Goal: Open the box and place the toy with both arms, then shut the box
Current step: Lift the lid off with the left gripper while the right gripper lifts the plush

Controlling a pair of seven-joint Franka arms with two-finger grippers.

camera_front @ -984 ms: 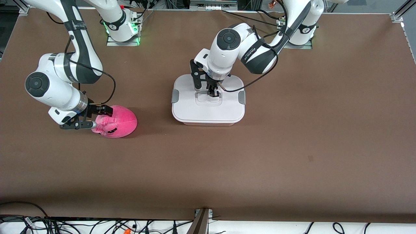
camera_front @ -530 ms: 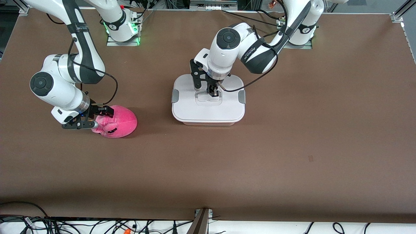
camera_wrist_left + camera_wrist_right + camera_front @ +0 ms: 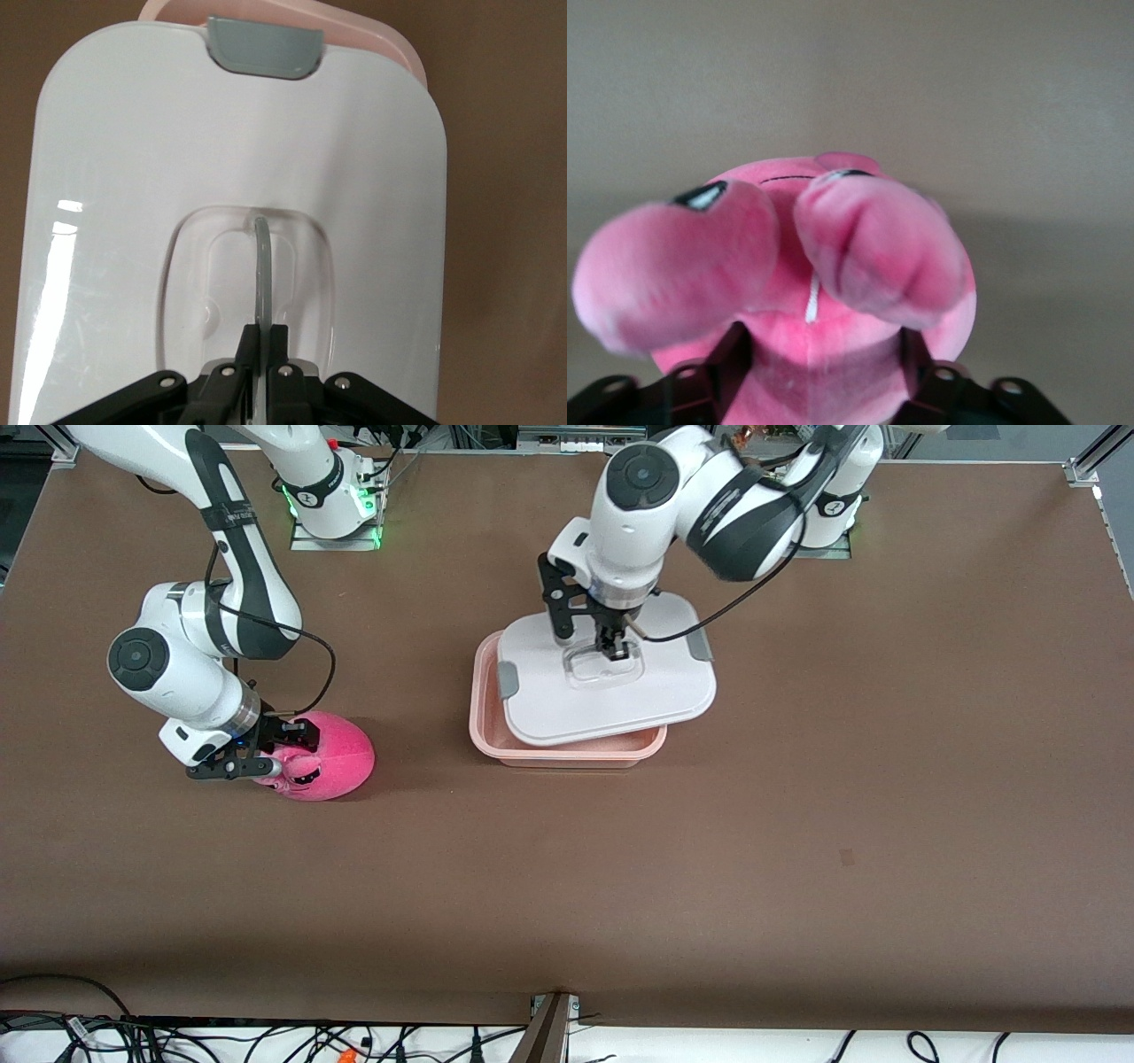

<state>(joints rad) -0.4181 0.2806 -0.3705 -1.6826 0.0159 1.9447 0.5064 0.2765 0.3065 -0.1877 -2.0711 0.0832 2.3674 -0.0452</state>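
Two white jointed arms are busy at the brown table. The left gripper (image 3: 614,648), jaws pressed together on the clear handle (image 3: 261,266), holds the white rounded lid (image 3: 611,691) with grey clips lifted and skewed over the translucent pink plastic tub (image 3: 567,751) mid-table. Toward the right arm's edge, the right gripper (image 3: 270,748) has its jaws around the round bright-pink plush toy (image 3: 332,757), which sits on the table.

L arm: I've got it reaching in from its base, wrist pointing down | left gripper (image 3: 613,649) pinched tight on lid handle (image 3: 262,266) | R arm: bent low, wrist angled twd table | right gripper (image 3: 270,748) fingers straddling toy (image 3: 323,757), one each side, well above table level
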